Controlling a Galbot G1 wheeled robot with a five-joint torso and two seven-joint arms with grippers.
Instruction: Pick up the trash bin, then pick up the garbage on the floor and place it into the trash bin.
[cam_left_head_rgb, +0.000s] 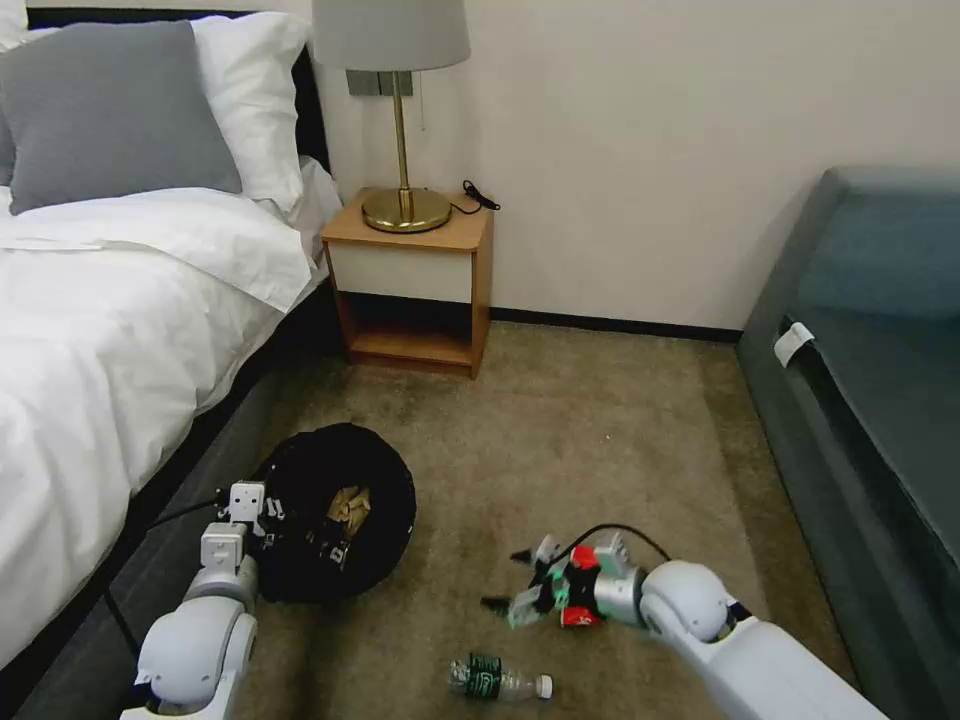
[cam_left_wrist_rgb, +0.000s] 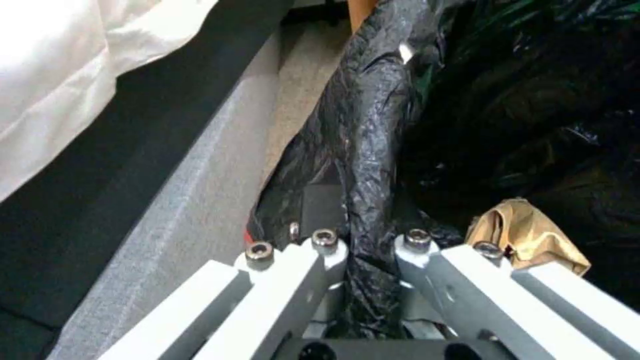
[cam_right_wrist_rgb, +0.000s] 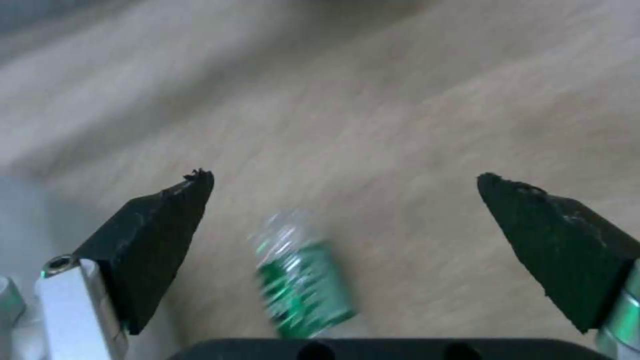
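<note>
The left gripper (cam_left_head_rgb: 268, 528) pinches the near-left rim of the trash bin (cam_left_head_rgb: 340, 505), beside the bed (cam_left_head_rgb: 120, 330). The right gripper (cam_left_head_rgb: 510, 580) hovers spread wide above the carpet (cam_left_head_rgb: 580, 430). The bottle (cam_left_head_rgb: 498, 678) lies near, long axis left-right, white cap pointing right.

Trash bin (cam_left_head_rgb: 335, 510) was held above carpet (cam_left_head_rgb: 560, 430) beside bed (cam_left_head_rgb: 110, 300), w/ wrapper (cam_left_head_rgb: 348, 504) inside. Nightstand (cam_left_head_rgb: 412, 280) stood behind bin, against wall, lamp (cam_left_head_rgb: 400, 110) on it. Bottle (cam_left_head_rgb: 498, 679) lay on carpet right of bin, nearer robot. Sofa (cam_left_head_rgb: 870, 400) at far right.
</note>
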